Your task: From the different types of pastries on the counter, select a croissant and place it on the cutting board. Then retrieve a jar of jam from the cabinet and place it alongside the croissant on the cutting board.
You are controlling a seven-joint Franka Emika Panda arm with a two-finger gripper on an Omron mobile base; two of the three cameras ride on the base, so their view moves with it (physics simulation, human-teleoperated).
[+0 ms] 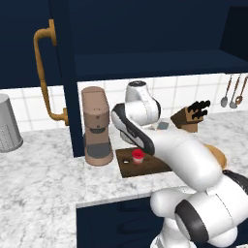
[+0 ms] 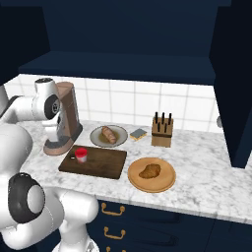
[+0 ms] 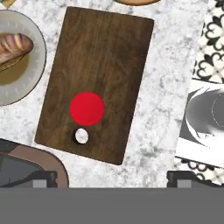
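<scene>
The jar of jam (image 2: 81, 155) stands on the cutting board (image 2: 106, 165) near its round hole, but the croissant (image 2: 149, 171) lies on the round tan plate (image 2: 165, 184) at the board's 3 o'clock, so the order could finish wrong. The gripper (image 3: 111, 177) hangs above the board, fingers spread wide, holding nothing

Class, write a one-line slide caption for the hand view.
Seen from above: red-lidded jar of jam on the cutting board, beside its hole.
</scene>
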